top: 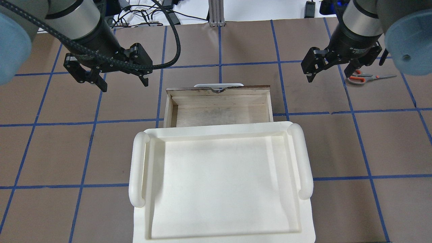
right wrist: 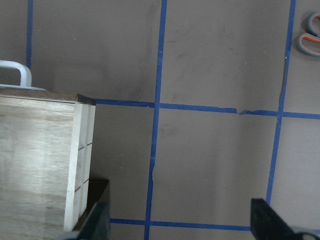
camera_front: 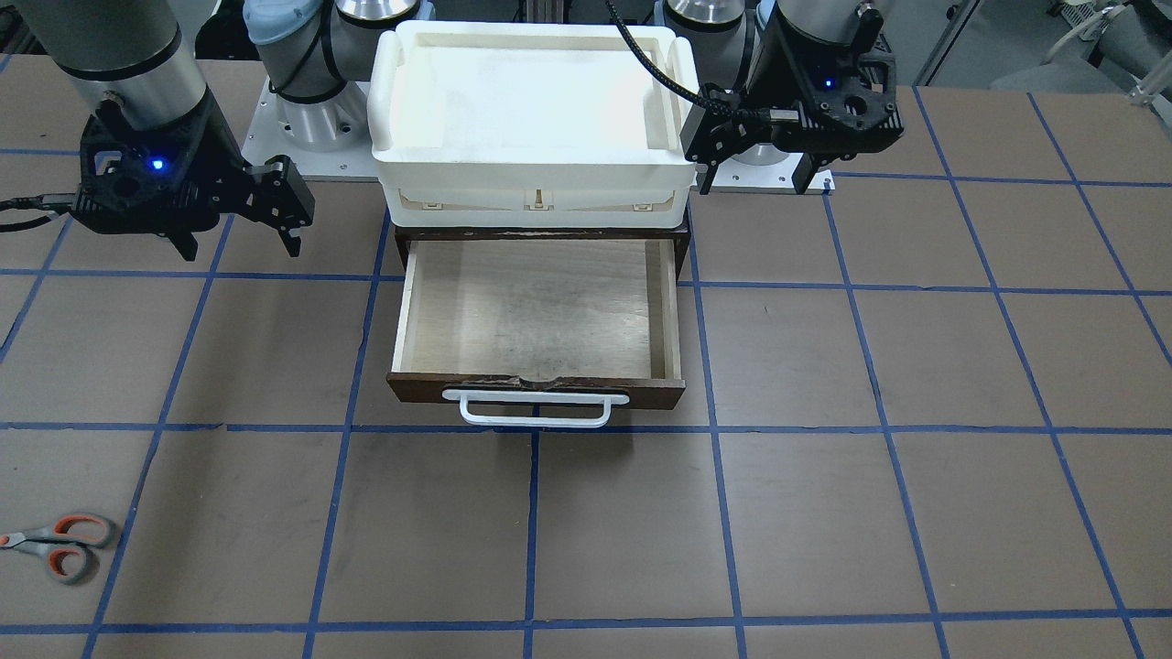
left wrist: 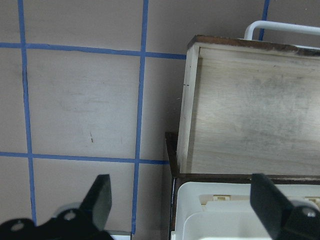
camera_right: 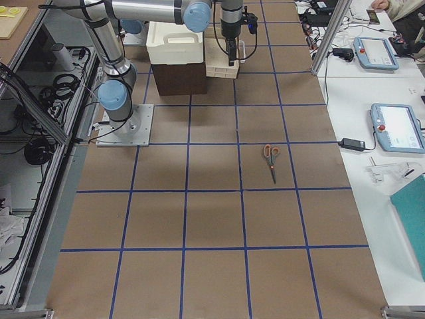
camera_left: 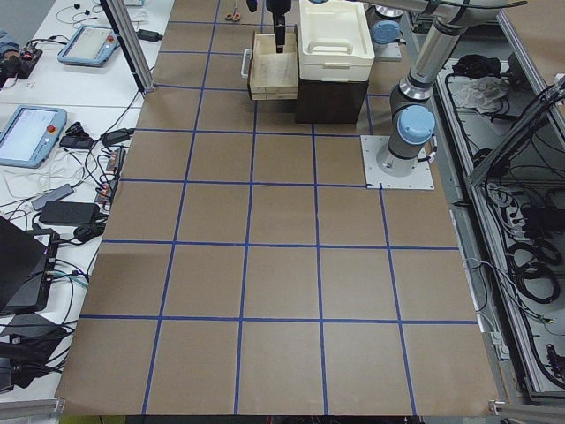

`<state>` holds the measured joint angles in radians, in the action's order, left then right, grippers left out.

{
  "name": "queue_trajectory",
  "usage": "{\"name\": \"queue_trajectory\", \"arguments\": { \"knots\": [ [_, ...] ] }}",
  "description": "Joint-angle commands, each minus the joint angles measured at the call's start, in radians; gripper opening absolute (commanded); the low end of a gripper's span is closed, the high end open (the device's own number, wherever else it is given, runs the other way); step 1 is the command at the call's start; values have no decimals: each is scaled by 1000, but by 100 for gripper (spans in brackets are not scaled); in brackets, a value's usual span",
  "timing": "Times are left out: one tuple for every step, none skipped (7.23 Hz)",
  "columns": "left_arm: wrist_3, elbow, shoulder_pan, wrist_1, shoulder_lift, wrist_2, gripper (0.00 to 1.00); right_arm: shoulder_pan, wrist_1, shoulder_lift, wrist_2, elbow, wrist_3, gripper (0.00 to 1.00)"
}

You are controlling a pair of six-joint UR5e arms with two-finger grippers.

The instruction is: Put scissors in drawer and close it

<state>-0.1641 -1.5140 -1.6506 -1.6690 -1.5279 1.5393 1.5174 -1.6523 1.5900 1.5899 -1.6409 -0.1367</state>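
The scissors (camera_front: 57,545) lie flat on the table, far out on my right side, with grey handles lined orange; they also show in the overhead view (top: 367,78) and at the right wrist view's top right edge (right wrist: 311,33). The drawer (camera_front: 661,392) is pulled open, and its pale plywood inside is empty; its chipped front edge shows in the overhead view (top: 219,88). My right gripper (camera_front: 240,245) (top: 329,75) is open and empty, hovering between drawer and scissors. My left gripper (camera_front: 755,181) (top: 124,83) is open and empty, hovering beside the drawer's other side.
A large white plastic tray (camera_front: 531,157) sits on the dark brown cabinet (camera_front: 683,245) that holds the drawer. The drawer's white bar handle (camera_front: 536,409) faces away from me. Blue tape lines grid the brown table.
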Motion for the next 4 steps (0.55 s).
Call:
{"name": "queue_trajectory", "arguments": {
  "knots": [
    [0, 0, 0, 0, 0, -1, 100, -6, 5, -4, 8, 0, -4, 100],
    [0, 0, 0, 0, 0, 1, 100, -6, 5, -10, 8, 1, -4, 100],
    [0, 0, 0, -2, 0, 1, 100, -9, 2, -12, 8, 1, -14, 100],
    [0, 0, 0, -2, 0, 1, 100, -13, -3, -13, 8, 1, -79, 100]
  ]
}}
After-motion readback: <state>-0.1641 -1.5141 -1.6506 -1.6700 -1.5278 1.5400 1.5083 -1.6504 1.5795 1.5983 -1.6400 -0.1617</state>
